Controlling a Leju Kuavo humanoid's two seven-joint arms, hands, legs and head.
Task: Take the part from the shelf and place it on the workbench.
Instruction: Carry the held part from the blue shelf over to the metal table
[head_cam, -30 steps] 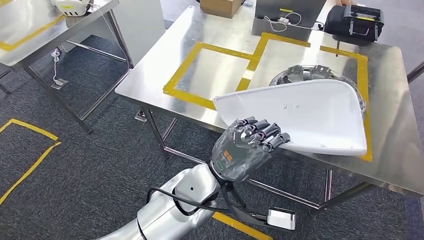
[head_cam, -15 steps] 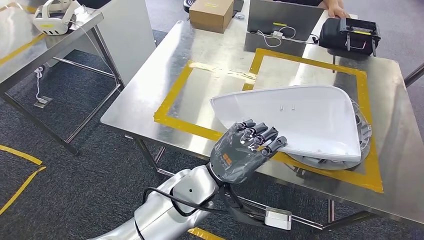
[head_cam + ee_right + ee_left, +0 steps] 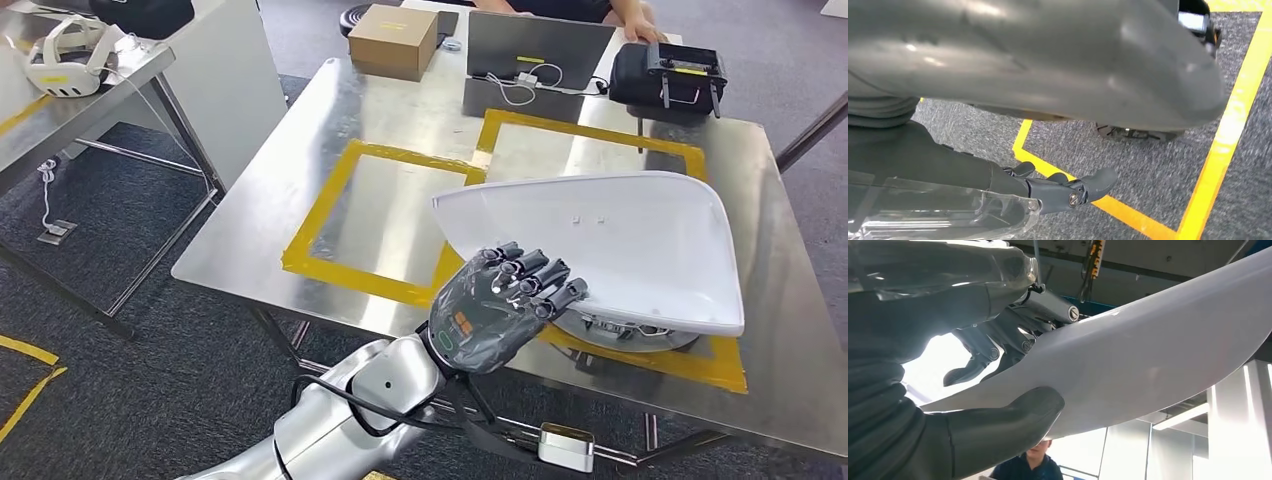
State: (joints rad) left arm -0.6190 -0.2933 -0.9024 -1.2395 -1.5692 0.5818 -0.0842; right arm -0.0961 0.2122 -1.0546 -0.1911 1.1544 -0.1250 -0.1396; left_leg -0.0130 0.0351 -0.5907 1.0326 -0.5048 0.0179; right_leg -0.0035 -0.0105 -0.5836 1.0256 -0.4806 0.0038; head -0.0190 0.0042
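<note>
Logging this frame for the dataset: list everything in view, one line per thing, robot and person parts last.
white part: one, white curved shell, held above the workbench's right taped square
workbench: one, steel, centre
taped squares: two, yellow, on the workbench
metal part: one, silvery, under the white part
cardboard box: one, brown, far edge
laptop: one, grey, far edge
black case: one, far right corner
headset: one, white, on the side table
left hand: grips the white part's near edge
right hand: over the carpet, holding nothing
person's hand: one, behind the black case

A white part is showing above yellow tape squares on the silver workbench, over dark grey carpet.
</note>
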